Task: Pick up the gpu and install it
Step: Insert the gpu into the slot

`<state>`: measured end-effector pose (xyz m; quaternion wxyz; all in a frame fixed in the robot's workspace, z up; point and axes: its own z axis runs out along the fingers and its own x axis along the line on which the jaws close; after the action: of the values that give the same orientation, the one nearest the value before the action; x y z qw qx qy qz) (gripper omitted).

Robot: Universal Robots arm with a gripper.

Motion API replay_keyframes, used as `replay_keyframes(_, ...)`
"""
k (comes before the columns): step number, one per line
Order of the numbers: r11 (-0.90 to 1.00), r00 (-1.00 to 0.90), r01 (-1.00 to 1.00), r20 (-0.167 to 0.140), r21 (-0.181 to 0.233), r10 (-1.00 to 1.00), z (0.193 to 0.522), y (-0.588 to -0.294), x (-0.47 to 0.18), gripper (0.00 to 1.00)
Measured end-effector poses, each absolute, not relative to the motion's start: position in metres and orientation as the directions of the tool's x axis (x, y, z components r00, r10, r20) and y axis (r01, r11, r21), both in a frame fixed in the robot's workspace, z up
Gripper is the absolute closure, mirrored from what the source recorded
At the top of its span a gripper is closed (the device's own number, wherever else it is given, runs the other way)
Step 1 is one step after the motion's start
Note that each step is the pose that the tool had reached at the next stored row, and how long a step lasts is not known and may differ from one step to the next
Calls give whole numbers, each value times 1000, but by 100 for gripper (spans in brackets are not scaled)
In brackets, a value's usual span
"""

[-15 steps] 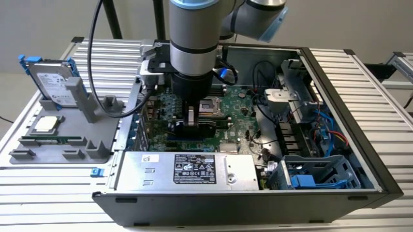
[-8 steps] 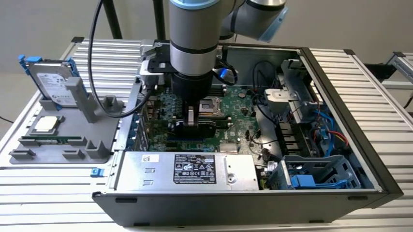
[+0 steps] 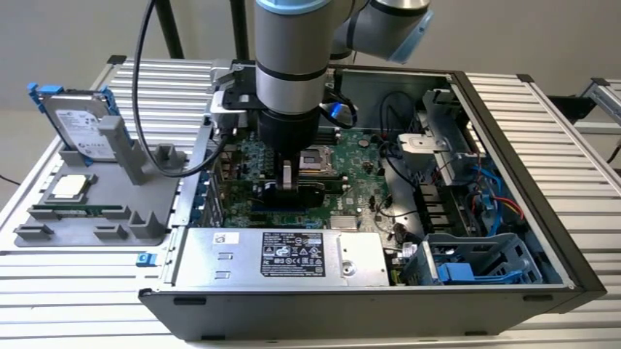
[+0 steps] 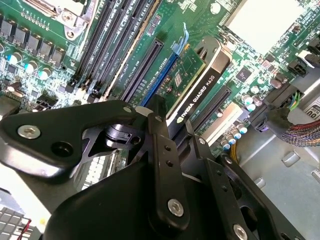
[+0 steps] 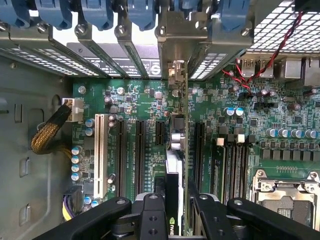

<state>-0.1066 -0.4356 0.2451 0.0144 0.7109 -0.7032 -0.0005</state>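
Observation:
The gpu [image 3: 294, 196] stands on edge over the green motherboard [image 3: 364, 156] inside the open computer case [image 3: 543, 182]. My gripper [image 3: 291, 183] reaches straight down and is shut on the card's top edge. In the second wrist view the gpu [image 4: 202, 87] shows its black and silver shroud, with its green board beside a blue slot [image 4: 162, 75], and the gripper [image 4: 175, 122] clamps it. The first wrist view sees the gpu [image 5: 176, 150] edge-on between the black fingers [image 5: 150, 205], its silver bracket [image 5: 175, 70] at the rear slot openings. I cannot tell how deep it sits.
On the exterior view's left, a grey fixture [image 3: 145, 218] holds a hard drive with a blue frame [image 3: 78, 120], a processor [image 3: 68, 187] and a memory stick [image 3: 78, 211]. Near the case's front are a silver power supply [image 3: 281, 254] and a drive cage [image 3: 475, 262]. Cables [image 3: 485, 196] run along the case's right.

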Motion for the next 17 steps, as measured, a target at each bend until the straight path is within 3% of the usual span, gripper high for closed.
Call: replay_keyframes(17, -11, 11, -1000, 19, 21, -1000, 245, -435, -105, 100)
